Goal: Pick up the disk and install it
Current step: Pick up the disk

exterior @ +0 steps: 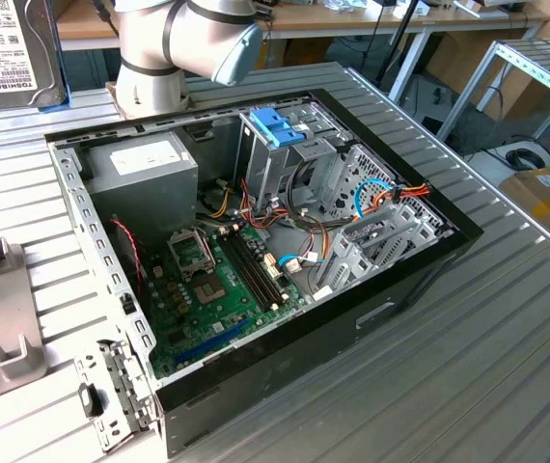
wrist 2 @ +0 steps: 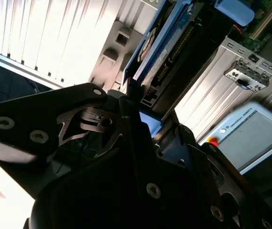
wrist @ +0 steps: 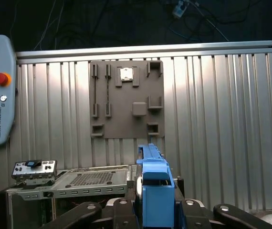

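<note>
Holding the disk [wrist: 152,191] edge-on: the gripper [wrist: 155,209] is clamped on its light-blue carrier frame, with a black finger link on either side in the first wrist view. The disk is off the desk, up in the air.

Exterior view, from its left to its right:
- The disk [exterior: 10,48] is in the top corner, white barcode label facing the camera, with the dark metal edge and blue frame along one side.
- Below it, a grey fixture plate [exterior: 0,318] with raised blocks lies on the ribbed aluminium desk [exterior: 468,367].
- The arm [exterior: 188,39], a grey-and-white joint, is at the back behind the open PC case [exterior: 285,357].
- Inside the case are:
  - a grey power supply [exterior: 145,169]
  - a green motherboard [exterior: 212,299] on the floor
  - a blue ribbed latch [exterior: 275,125] on top of the metal drive cage [exterior: 299,169]
  - orange and blue cables [exterior: 371,188]

Second wrist view: the disk [wrist 2: 174,52] runs edge-on away from the black gripper body, connector side showing. A teach pendant [wrist 2: 255,133] is beyond it.
</note>
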`<act>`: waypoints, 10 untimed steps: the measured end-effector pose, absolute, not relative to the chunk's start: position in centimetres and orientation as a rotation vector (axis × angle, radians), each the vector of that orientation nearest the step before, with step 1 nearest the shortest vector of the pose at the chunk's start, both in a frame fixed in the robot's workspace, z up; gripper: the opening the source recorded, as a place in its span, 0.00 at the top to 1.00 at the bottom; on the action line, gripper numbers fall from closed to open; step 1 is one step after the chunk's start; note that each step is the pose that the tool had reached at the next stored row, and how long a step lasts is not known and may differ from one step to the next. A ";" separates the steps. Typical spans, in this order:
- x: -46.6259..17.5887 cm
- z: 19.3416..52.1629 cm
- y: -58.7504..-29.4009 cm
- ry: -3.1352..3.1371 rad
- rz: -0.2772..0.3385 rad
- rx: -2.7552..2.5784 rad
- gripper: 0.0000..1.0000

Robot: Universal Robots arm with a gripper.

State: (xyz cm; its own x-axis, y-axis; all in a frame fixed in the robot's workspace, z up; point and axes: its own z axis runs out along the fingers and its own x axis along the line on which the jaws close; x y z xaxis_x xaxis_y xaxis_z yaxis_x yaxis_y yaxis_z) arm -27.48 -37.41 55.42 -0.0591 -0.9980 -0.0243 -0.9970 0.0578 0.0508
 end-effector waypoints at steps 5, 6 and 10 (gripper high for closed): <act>-26.8 55.4 -37.4 -2.272 -0.083 2.143 0.63; -26.6 55.4 -37.4 -2.272 -0.083 2.143 0.63; -26.1 55.4 -37.4 -2.272 -0.083 2.142 0.63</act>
